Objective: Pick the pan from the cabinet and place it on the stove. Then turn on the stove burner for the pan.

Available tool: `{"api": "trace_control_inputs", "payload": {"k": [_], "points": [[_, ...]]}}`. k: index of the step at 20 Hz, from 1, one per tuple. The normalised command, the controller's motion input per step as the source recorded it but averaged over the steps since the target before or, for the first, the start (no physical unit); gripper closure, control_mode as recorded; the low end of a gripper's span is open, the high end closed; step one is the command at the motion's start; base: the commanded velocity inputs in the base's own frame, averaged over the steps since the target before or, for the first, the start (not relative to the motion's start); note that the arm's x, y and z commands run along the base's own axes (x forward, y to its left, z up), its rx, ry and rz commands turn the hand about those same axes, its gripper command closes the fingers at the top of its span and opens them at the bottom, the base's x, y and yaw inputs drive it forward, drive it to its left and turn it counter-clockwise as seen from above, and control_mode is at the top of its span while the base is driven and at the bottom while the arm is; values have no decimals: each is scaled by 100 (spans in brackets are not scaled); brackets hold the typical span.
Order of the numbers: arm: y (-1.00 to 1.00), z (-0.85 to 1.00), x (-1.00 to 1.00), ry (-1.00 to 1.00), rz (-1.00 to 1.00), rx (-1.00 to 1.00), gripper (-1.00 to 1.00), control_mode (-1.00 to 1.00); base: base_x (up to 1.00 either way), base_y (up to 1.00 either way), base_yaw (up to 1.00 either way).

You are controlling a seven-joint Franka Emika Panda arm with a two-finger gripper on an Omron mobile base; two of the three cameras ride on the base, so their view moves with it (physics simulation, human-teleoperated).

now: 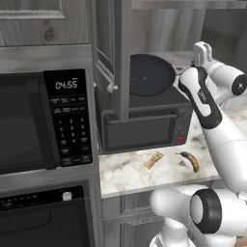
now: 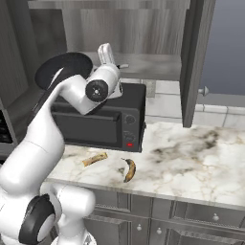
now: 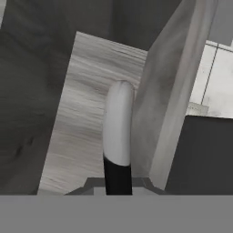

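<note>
Pan gripped by its handle, held tilted at the open cabinet.
My jaws were nearly shut, clamped on the pan's thin silver-grey handle, which ran up the hand view against the cabinet's wood-grain shelf. The black pan was tipped on edge, its round face toward the left base view, just above the black toaster oven on the marble bench. Cabinet door stood open. A banana and a small tan item lay on the bench in front of the oven. Microwave to the left.
</note>
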Motion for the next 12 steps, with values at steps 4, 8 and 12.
{"api": "trace_control_inputs", "payload": {"k": [4,8,12], "points": [[-1,-8,-65,0,-7,0,100,-100,0,0,0],[0,-23,-33,4,-5,0,100,-100,0,0,0],[2,-11,0,2,0,-2,100,-100,0,0,0]]}}
